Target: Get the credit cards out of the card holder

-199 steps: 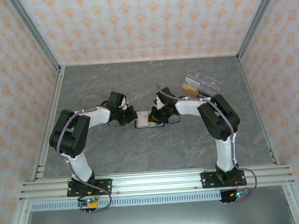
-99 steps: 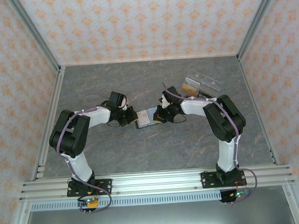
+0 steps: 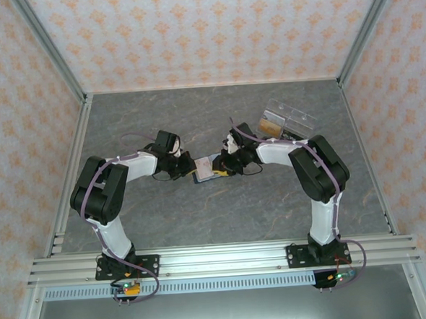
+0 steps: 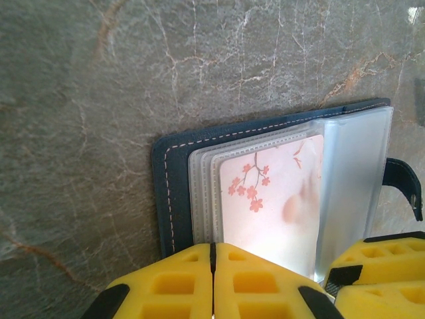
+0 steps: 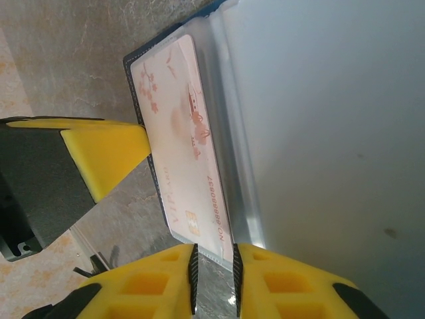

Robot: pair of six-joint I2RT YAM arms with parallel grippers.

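Note:
The navy card holder (image 3: 205, 169) lies open mid-table between both arms. In the left wrist view its stitched navy cover (image 4: 174, 193) holds clear sleeves, and a pale pink credit card (image 4: 272, 193) with a blossom print sits in the top sleeve. My left gripper (image 4: 214, 266) is shut, its yellow fingers pressed together at the holder's near edge. My right gripper (image 5: 214, 279) has its jaws a narrow gap apart, with the sleeve corner holding the same card (image 5: 182, 133) reaching between them. A raised frosted sleeve (image 5: 319, 133) stands to the right of it.
A clear plastic box (image 3: 286, 119) with a beige item inside sits at the back right, behind the right arm. The snap tab (image 4: 402, 183) sticks out from the holder's right edge. Metal frame posts and patterned walls bound the grey marbled table (image 3: 224, 217).
The holder went from lying flat to being tilted and turned. The right gripper shifted up-right, then came back slightly, and its jaws have parted. The left gripper has stayed shut in place.

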